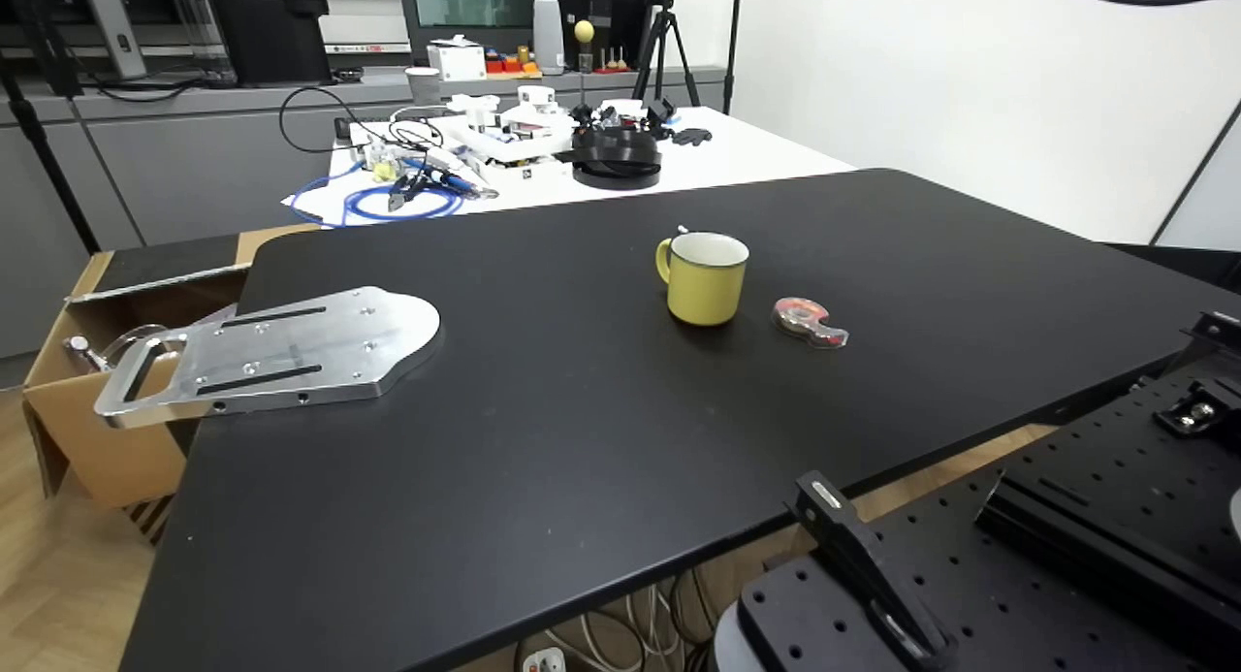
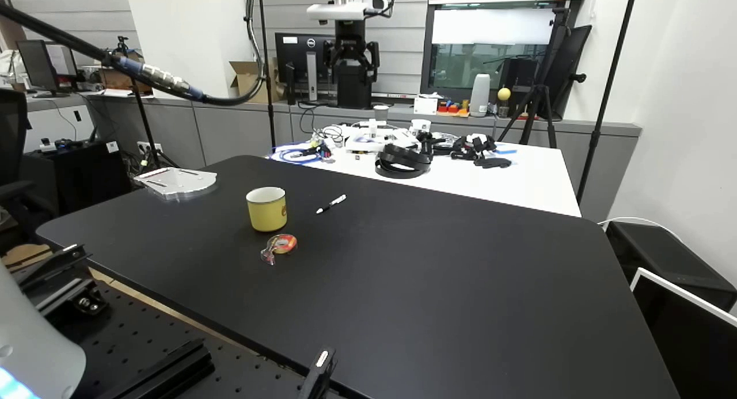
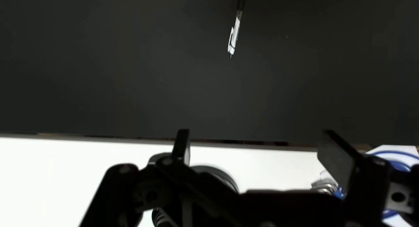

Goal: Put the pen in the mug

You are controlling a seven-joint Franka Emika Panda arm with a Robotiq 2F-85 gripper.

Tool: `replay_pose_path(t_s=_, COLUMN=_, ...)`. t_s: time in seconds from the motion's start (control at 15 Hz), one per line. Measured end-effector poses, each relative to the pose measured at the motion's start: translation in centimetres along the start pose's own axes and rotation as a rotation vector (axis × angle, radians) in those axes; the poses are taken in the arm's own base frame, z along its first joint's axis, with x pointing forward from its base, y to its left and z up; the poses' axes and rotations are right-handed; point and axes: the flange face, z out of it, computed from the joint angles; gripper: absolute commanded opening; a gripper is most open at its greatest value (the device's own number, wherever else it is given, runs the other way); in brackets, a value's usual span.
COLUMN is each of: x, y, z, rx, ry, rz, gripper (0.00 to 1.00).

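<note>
The yellow-green mug [image 1: 705, 289] stands upright on the black table in both exterior views [image 2: 268, 215]; its handle shows in an exterior view. The mug is out of the wrist view. The black and white pen [image 2: 331, 204] lies flat on the table beside and behind the mug. In an exterior view the mug hides all but the pen's white tip [image 1: 683, 230]. In the wrist view the pen [image 3: 234, 33] lies at the top, ahead of the fingers. My gripper [image 3: 256, 135] is open, with nothing between its fingers. In an exterior view the gripper [image 2: 352, 71] hangs high above the tables.
A clear tape dispenser [image 1: 810, 323] lies close to the mug. A silver metal plate [image 1: 291, 347] overhangs the black table's edge [image 1: 223, 391]. A white table [image 2: 535, 183] behind carries cables, black rings and equipment. A cardboard box [image 1: 126, 439] stands below the plate.
</note>
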Motion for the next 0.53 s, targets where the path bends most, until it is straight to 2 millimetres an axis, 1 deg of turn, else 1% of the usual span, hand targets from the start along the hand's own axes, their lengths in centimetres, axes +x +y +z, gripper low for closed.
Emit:
replay_pose_path(t_s=0.27, x=-2.5, y=0.3, z=7.7, rx=0.001, ry=-0.068, rz=0.006, gripper=1.00)
replay_pose_path(t_s=0.53, x=-6.0, y=0.9, z=14.1, rx=-0.002, ry=-0.130, rz=0.015, gripper=1.00)
